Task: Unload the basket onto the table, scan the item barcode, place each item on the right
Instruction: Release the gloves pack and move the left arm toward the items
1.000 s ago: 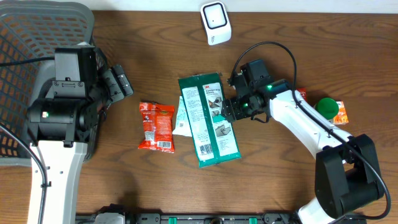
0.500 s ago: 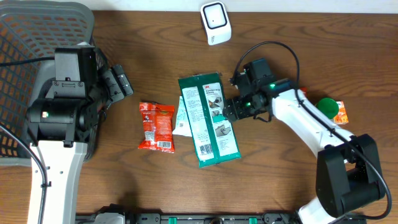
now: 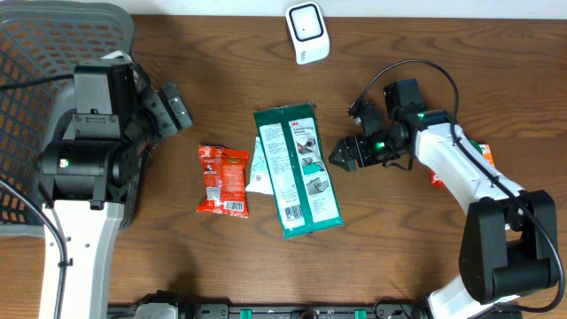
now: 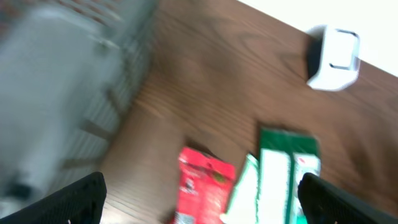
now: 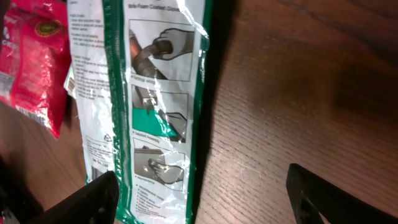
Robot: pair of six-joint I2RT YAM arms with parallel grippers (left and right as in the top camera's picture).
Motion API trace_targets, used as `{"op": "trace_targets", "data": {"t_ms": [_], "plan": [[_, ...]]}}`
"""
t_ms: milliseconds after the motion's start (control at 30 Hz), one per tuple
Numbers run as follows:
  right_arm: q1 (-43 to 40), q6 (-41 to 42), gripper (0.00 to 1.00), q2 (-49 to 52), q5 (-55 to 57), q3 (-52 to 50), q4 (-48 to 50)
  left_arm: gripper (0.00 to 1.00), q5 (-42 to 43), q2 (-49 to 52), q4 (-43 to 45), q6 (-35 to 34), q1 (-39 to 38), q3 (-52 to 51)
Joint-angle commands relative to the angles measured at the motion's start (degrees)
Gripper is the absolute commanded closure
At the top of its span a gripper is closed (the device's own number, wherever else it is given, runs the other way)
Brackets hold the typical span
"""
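Note:
A long green-and-white package (image 3: 297,173) lies flat mid-table, printed side up; the right wrist view shows it as a green-and-white package (image 5: 149,106). A red snack packet (image 3: 222,180) lies just left of it. The white scanner (image 3: 306,33) stands at the far edge. My right gripper (image 3: 341,157) hangs open just off the package's right edge, holding nothing; in its own view the right gripper (image 5: 214,196) spans the package's right part and bare wood beside it. My left gripper (image 3: 173,111) is open by the basket, empty, and its blurred view looks past the left gripper (image 4: 202,202) at the red packet (image 4: 202,190).
A grey mesh basket (image 3: 35,53) fills the far left corner, behind the left arm. An orange and red packet (image 3: 485,155) lies partly hidden under the right arm. A small white slip (image 3: 257,173) pokes out from under the green package.
My right gripper has drawn back to the right, off the green package, which stays flat. The left gripper has swung slightly up and opened wider.

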Motion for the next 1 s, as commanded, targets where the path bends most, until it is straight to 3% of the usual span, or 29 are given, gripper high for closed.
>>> {"op": "trace_targets", "data": {"t_ms": [0,33,133,200,667,967], "plan": [[-0.17,-2.03,0.17,0.44,-2.38,-1.14,0.59,0.02,11.89,0.57,-1.90,0.55,0.13,0.11],[-0.22,-2.03,0.17,0.66,-2.40,-1.16,0.68,0.02,13.92,0.96,-3.30,0.52,0.09,0.11],[-0.31,-2.01,0.17,1.86,-3.82,-1.16,1.25,0.72,17.77,2.34,-4.79,0.55,-1.18,-1.20],[-0.35,-2.03,0.17,3.19,-6.10,-1.16,1.66,0.89,18.21,3.34,-4.68,0.55,-2.97,-2.82],[-1.33,-3.15,0.20,7.93,-12.83,-1.14,3.48,0.92,18.18,19.61,2.19,0.79,-17.94,-6.67],[-1.31,-3.10,0.21,9.70,-13.73,-1.16,4.87,0.92,18.23,31.56,5.55,0.74,-19.58,-6.67]]}}
